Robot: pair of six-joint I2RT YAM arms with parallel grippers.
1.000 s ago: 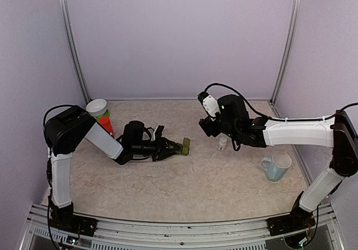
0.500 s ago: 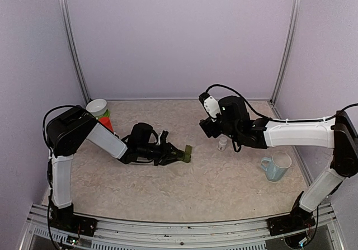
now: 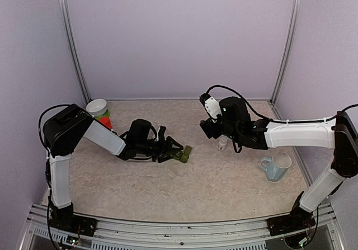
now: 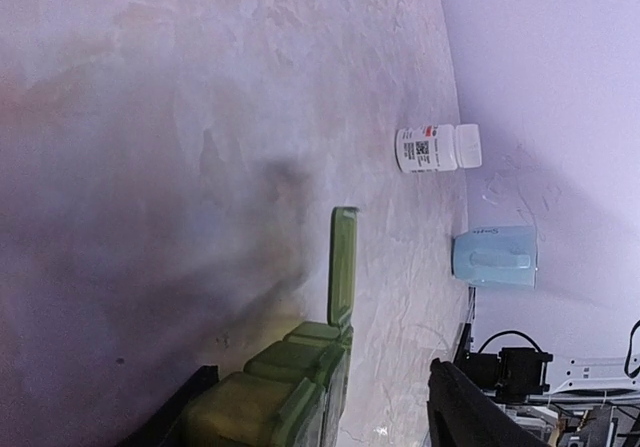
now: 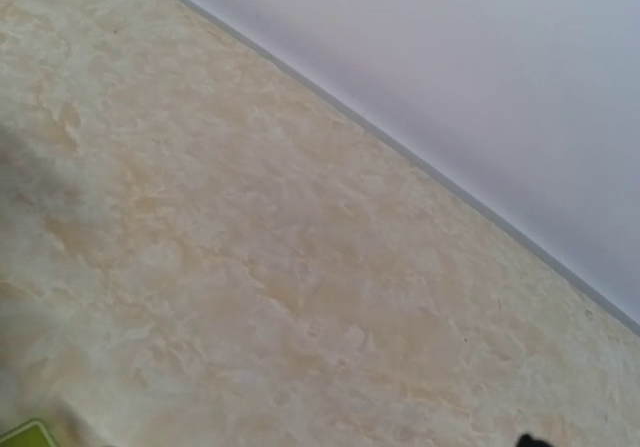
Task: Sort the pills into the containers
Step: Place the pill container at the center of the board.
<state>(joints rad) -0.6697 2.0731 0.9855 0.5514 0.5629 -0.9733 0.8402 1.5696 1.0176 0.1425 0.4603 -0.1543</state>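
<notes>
The containers [image 3: 183, 154], a dark green strip of three joined compartments, lie on the table mid-left. In the left wrist view the containers [image 4: 270, 397] sit between my jaws, the far compartment's lid [image 4: 343, 267] standing open. My left gripper [image 3: 173, 150] is open: the strip rests by one finger [image 4: 175, 422], with a wide gap to the other finger [image 4: 470, 412]. A white pill bottle [image 3: 223, 144] stands right of centre; no loose pills show. My right gripper [image 3: 208, 128] hovers just left of the bottle, its jaws apart and nothing between them.
A pale blue mug [image 3: 276, 166] stands at the right, also seen as the mug [image 4: 495, 257] from the left wrist. A white bowl [image 3: 97, 107] sits on green and orange items at the back left corner. Walls close in on three sides.
My left gripper has opened and let go of the containers, which now lie on the table. The right arm has barely moved.
</notes>
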